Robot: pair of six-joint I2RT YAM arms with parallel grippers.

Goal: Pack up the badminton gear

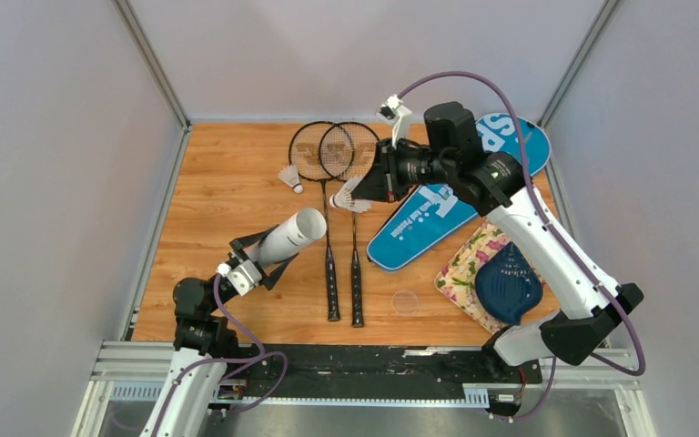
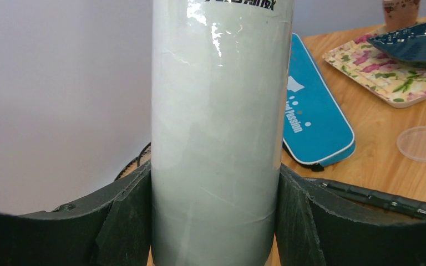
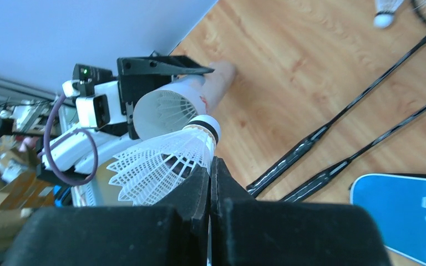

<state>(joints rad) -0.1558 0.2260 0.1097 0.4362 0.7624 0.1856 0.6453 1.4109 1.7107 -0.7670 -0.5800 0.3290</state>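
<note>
Shuttlecock (image 3: 166, 158), pinched by its feather skirt in the shut jaws of the right gripper (image 3: 211, 166), hangs cork-first above the table, near the open mouth of the white tube (image 1: 289, 237). The left gripper (image 1: 267, 257) clamps the tube low on its body and tilts the mouth up toward the right arm. Tube and shuttlecock look roughly in line, so the next move would be a short push down that axis.

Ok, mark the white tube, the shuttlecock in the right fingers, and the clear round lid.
white tube (image 2: 216, 127): left wrist view, middle of its wall.
shuttlecock (image 3: 161, 159): right wrist view, its white skirt.
clear round lid (image 1: 406, 301): top external view, its centre.
</note>
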